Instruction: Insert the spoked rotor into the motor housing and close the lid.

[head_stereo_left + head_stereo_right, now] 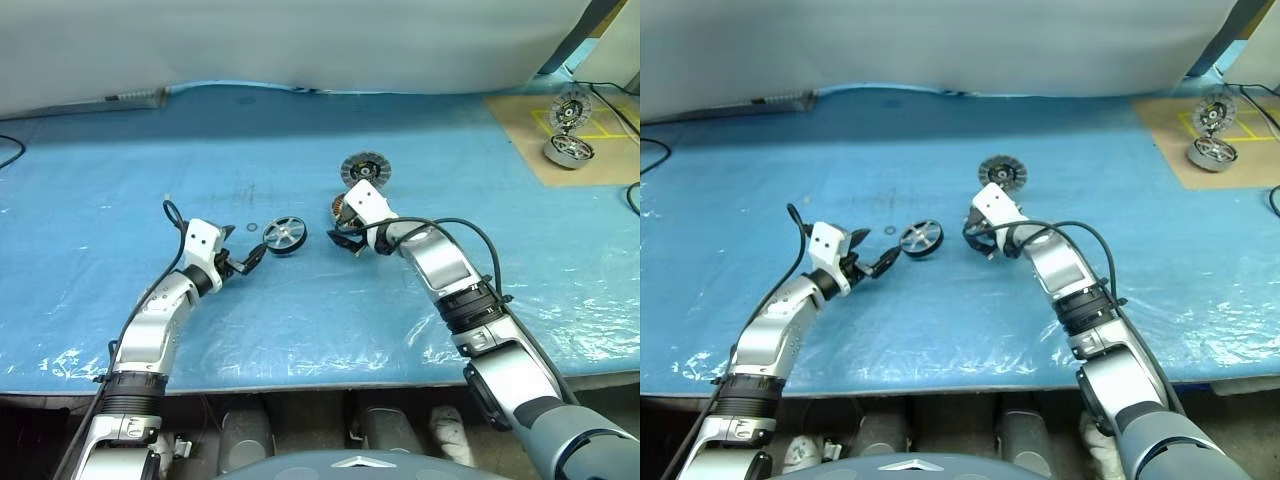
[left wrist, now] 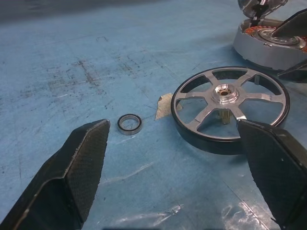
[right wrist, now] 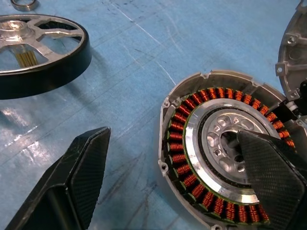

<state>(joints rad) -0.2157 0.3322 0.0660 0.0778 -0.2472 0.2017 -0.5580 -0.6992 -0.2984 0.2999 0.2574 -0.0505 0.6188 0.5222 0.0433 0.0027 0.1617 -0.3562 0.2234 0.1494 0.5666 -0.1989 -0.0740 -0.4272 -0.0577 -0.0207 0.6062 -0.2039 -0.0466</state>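
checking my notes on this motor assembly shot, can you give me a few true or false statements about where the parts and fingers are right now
1. The spoked rotor lies on the blue table cover, outside the motor housing. True.
2. The left gripper is shut on the rotor. False: its fingers stand open, with the rotor lying just ahead of them, not gripped.
3. The housing's copper windings are uncovered. True.
4. The lid sits closed on the housing. False: it stands open, joined to the housing at the far edge.
5. The right gripper holds the lid. False: its fingers are open over the housing.
6. A small ring lies on the cover beside the rotor. True.
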